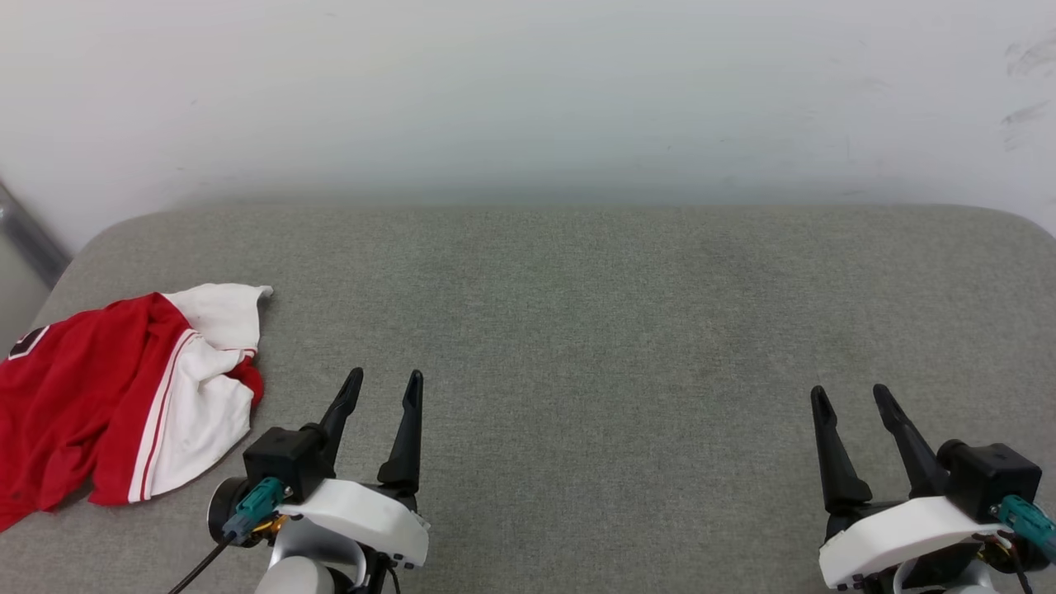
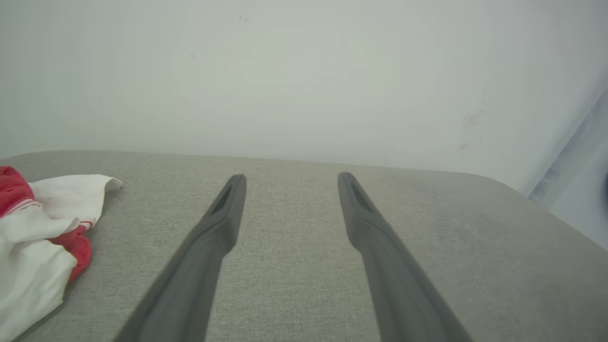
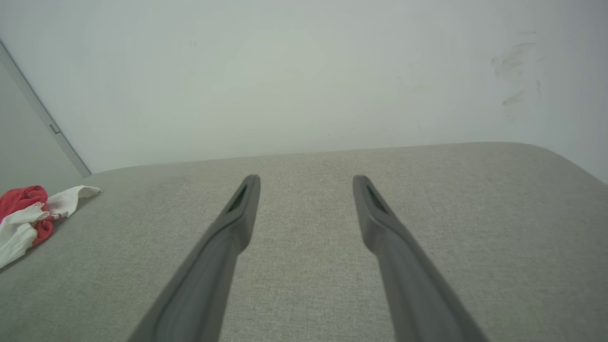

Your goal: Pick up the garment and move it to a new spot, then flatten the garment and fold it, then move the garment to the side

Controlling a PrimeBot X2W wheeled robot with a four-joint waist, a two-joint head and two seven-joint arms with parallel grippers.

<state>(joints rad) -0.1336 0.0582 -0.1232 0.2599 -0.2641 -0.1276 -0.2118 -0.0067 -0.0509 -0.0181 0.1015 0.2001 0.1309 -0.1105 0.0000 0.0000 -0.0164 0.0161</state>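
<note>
No legible text, label, brand or number is found. A fragment of black, white-outlined lettering [image 1: 25, 341] is seen on the garment [image 1: 91, 396], cut off at the head view's left edge; it cannot be read.

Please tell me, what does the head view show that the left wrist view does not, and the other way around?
Head view adds: the right end effector, open; the large red part of the garment with its black patch; teal connectors at the wrists.
Left wrist view adds: a pale bluish strip past the right corner of the grey surface, unidentifiable.
Shared: the left end effector, open and empty, the garment's crumpled white panel, the grey surface, the white wall.
</note>
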